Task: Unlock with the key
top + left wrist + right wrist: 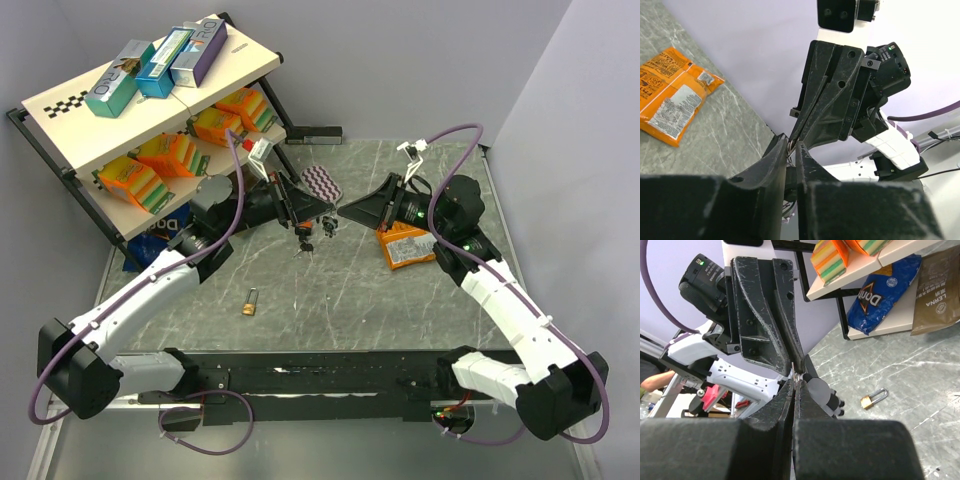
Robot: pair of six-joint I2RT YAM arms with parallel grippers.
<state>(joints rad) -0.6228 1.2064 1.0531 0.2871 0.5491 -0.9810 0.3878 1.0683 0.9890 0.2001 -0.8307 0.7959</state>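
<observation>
Handover of key, mid-air, is my read of the step. L gripper (325, 208) and R gripper (343, 212) meet tip to tip above centre of the grey marbled table (360, 300), both arms stretched inward.

R gripper: jaws pressed together, thin metal sliver pinched at the tips. Taking that as the key (798, 376). A grey ridged piece (821, 394) hangs just beside the tips; prob. fob or key head, can't tell which.

L gripper: jaws narrow, same metal sliver sits between its fingertips (774, 159) in L wrist view. Can't tell whether they pinch it or only bracket it.

Brass padlock (250, 301): lying flat on table near L forearm, well apart from both grippers, nothing touching it. Shackle looks closed in R wrist view, so lock not yet opened. Also an orange snack bag (405, 246) on table just beside R wrist, not in play.

Progress judged: early. Key is up off the table and prob. being passed or re-gripped btw arms so the blade sticks out usable. No insertion begun.

Next move calls for:
- one arm w/ firm hold on key head, blade free and pointing out
- other arm lets go cleanly, then goes down to steady padlock body w/ keyway exposed
- lock lies loose, so likely to slide or turn if key is pushed in w/o a hold
- keyway orientation not readable from these views; needs checking before approach
</observation>
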